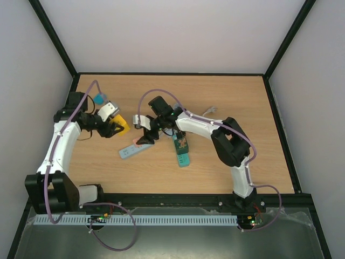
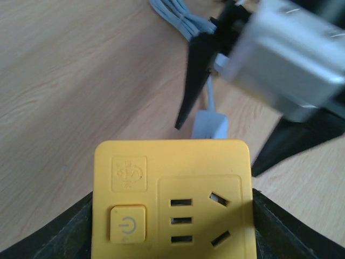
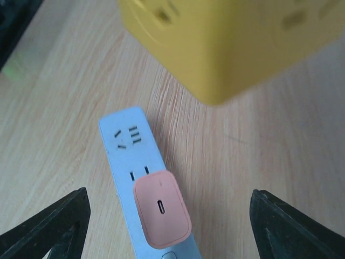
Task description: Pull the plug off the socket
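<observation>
Top: left gripper (image 1: 116, 128) clamped on yellow socket cube (image 1: 122, 125), probably bracing it. Right gripper (image 1: 145, 139) hangs over blue strip (image 1: 129, 151).
Left wrist: the cube's visible slots are empty.
Right wrist: fingers (image 3: 54, 226) wide apart, straddling pink plug (image 3: 161, 216) on the strip. Seated or just lying there, can't tell.

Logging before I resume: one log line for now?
left fingers: clamped on yellow socket cube | right fingers: open above pink plug | pink plug: on blue strip
</observation>
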Controlling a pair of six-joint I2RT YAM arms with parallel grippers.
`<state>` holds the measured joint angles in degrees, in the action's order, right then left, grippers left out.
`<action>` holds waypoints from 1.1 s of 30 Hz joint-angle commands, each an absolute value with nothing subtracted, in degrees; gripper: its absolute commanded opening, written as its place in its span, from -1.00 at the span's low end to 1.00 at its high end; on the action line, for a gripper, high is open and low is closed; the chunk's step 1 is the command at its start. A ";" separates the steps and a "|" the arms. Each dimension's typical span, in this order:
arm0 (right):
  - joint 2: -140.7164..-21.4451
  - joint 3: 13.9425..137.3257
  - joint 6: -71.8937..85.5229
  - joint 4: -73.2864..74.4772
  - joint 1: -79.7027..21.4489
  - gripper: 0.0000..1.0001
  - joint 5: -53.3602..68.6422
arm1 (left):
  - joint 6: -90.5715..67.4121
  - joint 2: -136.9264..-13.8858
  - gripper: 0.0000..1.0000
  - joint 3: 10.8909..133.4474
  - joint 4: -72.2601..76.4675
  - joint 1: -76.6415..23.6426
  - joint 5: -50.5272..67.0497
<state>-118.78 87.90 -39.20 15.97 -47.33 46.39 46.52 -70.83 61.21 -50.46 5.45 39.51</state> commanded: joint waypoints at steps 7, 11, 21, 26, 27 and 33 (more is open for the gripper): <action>-104.92 81.82 -33.48 11.98 -47.33 0.77 45.30 | 30.68 -83.28 -0.31 71.10 -37.60 6.59 42.39; -99.49 77.49 -31.62 11.29 -46.82 0.92 43.49 | 26.34 -89.50 -0.30 74.51 -33.43 6.77 41.79; -91.93 73.30 -29.88 16.51 -45.97 0.97 38.05 | 18.11 -105.17 -0.26 85.38 -27.76 6.94 40.81; -88.81 69.28 -30.88 17.99 -45.97 0.97 35.46 | 15.19 -112.74 -0.23 91.63 -26.93 7.16 40.87; -88.32 68.12 -30.79 17.83 -45.99 0.97 35.11 | 14.56 -114.01 -0.23 92.59 -26.51 7.20 41.08; -86.58 65.56 -29.65 17.19 -45.99 0.97 34.61 | 10.88 -122.45 -0.20 100.10 -26.88 7.21 42.58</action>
<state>-88.68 66.83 -30.55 16.45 -46.11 35.97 14.44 -118.45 94.74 -27.68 6.83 39.72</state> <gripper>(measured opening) 0.984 0.644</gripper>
